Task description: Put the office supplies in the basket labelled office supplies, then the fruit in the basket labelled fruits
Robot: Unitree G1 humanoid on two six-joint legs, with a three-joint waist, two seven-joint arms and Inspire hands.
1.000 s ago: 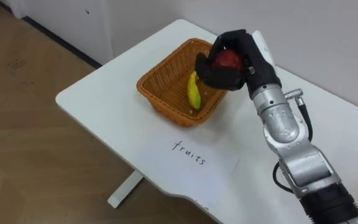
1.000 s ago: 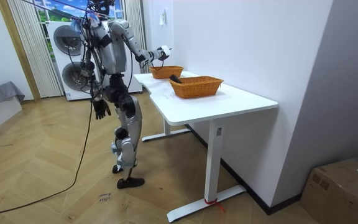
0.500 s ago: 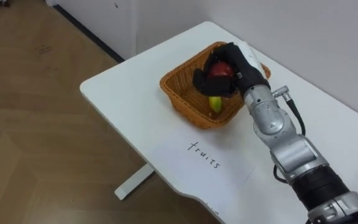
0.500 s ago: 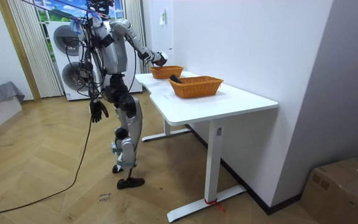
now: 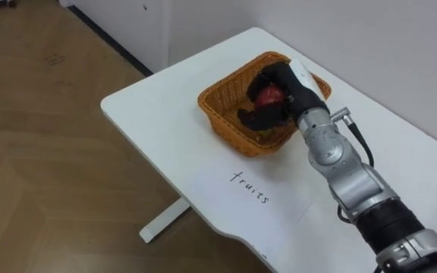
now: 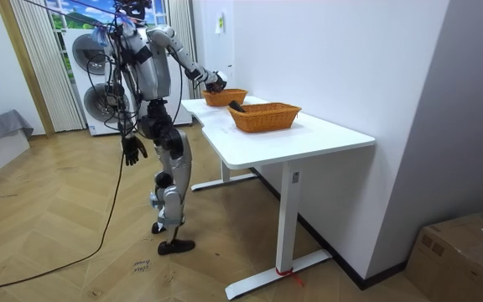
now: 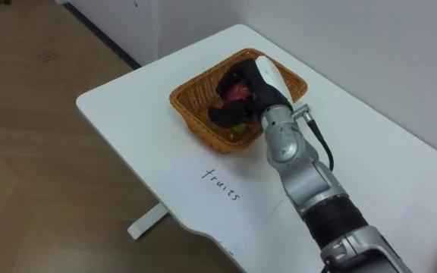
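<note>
Watch the release: if you let go while the apple point(image 5: 268, 95) sits high, it may drop hard on the banana point(image 5: 265, 127) beneath, or bounce over the rim of the basket point(image 5: 220, 114) onto the table point(image 5: 161, 114). Your right hand point(image 5: 281, 89), upper centre of the frame, reaches down into the basket, fingers and thumb curled round the red apple, holding it low inside. Your left hand point(image 6: 130, 149) hangs by the robot's side, left of the room view.
</note>
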